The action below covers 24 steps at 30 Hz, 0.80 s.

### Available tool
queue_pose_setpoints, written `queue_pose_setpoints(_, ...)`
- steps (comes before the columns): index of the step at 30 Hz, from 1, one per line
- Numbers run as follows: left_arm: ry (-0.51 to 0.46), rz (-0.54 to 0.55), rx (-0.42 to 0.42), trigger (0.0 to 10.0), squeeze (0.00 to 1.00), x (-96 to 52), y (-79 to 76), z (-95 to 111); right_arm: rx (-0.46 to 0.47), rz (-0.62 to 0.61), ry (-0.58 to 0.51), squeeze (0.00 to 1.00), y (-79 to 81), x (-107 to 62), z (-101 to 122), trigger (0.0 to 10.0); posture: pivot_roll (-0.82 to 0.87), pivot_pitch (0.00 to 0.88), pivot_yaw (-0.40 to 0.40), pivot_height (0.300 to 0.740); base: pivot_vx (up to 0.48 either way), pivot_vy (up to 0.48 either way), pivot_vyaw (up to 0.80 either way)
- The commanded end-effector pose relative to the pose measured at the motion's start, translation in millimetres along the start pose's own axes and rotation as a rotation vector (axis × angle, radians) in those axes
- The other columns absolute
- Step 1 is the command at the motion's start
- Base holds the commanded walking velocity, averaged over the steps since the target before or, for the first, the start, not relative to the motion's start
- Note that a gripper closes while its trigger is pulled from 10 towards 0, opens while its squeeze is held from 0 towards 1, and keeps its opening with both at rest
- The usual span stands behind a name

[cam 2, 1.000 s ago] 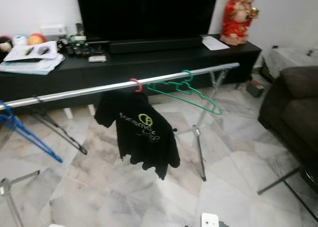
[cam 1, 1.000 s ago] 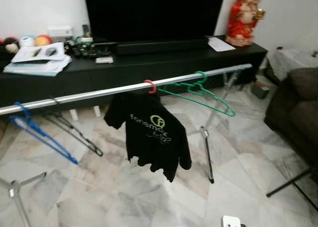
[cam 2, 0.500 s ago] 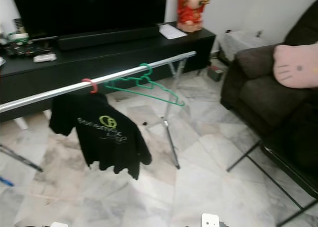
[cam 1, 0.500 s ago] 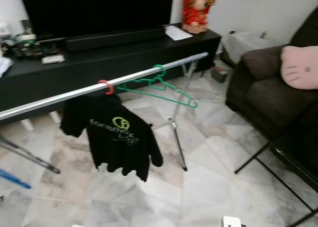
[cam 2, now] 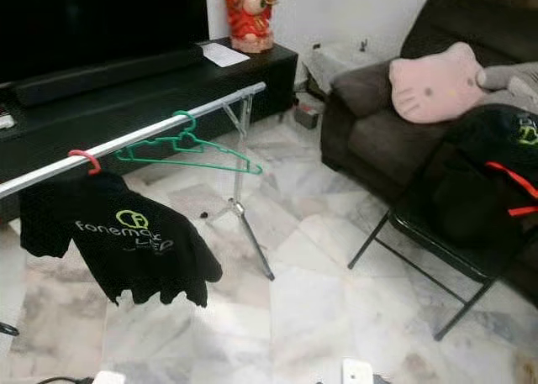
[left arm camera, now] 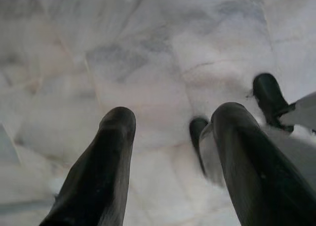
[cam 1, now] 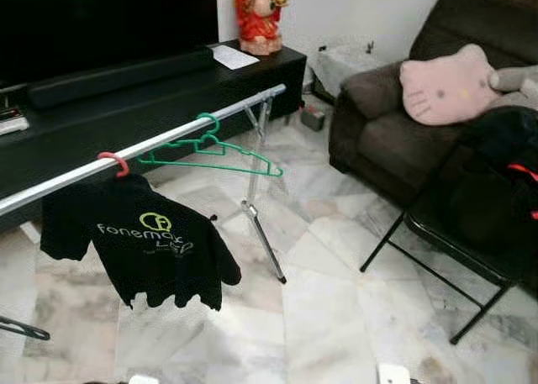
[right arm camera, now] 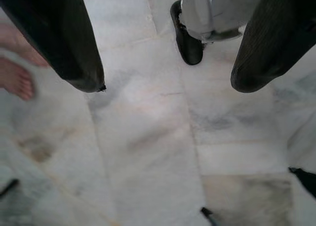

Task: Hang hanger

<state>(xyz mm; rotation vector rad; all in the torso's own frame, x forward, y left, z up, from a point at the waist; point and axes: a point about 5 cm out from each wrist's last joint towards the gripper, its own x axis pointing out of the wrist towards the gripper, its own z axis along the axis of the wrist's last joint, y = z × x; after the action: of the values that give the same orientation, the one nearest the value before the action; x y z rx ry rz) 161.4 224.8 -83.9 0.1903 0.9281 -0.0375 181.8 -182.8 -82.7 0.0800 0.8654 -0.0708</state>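
While both your left hand (left arm camera: 170, 137) and right hand (right arm camera: 165, 82) hang wide open and empty over the marble floor (cam 1: 336, 317), the green hanger (cam 1: 210, 149) sits on the rail (cam 1: 168, 136) at centre-left, so turning toward the folding chair (cam 1: 454, 233) risks clipping its legs.

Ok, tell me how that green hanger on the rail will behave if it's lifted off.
The green hanger looks thin and open-framed, so probably light and fairly stiff. It hangs from the silver rail by its hook alone, so it would likely swing or slide when nudged.
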Motion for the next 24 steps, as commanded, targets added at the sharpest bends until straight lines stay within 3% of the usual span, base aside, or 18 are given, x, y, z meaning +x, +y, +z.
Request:
queue_pose_setpoints(1, 0.036, 0.0, 0.0, 10.0, 0.0, -1.5, -1.2, -8.1, 0.007, -0.008, 0.023, 0.0, -1.5, -1.2, -5.4, 10.0, -0.03, 0.077, -0.037, 0.74, 0.0, 0.0, -0.78)
queue_pose_setpoints(24, 0.022, -0.009, -0.05, 10.0, 0.0, -1.1, -1.7, -6.1, 0.0, -0.011, 0.024, 0.0, -1.8, -1.3, -5.8, 10.0, -0.03, 0.083, -0.036, 0.74, 0.0, 0.0, -0.78)
